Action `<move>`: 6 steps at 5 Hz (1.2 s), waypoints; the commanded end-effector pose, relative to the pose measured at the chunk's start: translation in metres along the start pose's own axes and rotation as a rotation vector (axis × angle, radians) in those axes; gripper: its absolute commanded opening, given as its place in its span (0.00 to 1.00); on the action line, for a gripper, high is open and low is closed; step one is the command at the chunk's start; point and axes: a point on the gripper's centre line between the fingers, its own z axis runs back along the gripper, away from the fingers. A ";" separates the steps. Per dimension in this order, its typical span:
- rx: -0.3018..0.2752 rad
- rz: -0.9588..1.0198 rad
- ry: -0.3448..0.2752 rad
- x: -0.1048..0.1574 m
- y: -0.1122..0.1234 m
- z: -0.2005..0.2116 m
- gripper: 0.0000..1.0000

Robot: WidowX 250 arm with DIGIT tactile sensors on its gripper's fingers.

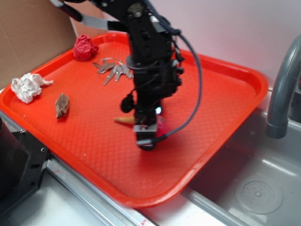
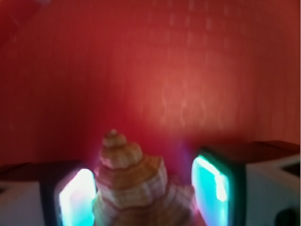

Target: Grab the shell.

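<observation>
- Here, in the exterior view, find the shell (image 1: pixel 126 120) near the middle of the red tray (image 1: pixel 225 94). Its long axis lies roughly level across the picture, with the pointed tail toward the left. The wider end is hidden behind the arm.
- In the wrist view, the shell (image 2: pixel 134 183) shows its ribbed whorls. The spire tip points up the frame, away from the camera.
- Note that the black arm (image 1: pixel 150 56) descends almost vertically from the top of the exterior view. The gripper (image 1: pixel 146 136) sits low over the tray.
- Observe the gripper (image 2: pixel 146 197) in the wrist view. Its jaws stand apart, one on each side of the shell. The left pad appears to touch it; the right pad does too.
- No readable writing or labels appear in either view.
</observation>
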 end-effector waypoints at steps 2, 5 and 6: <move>0.027 0.586 -0.081 -0.075 0.042 0.109 0.00; 0.028 1.313 -0.024 -0.074 0.040 0.181 0.00; 0.049 1.352 -0.046 -0.083 0.034 0.192 0.00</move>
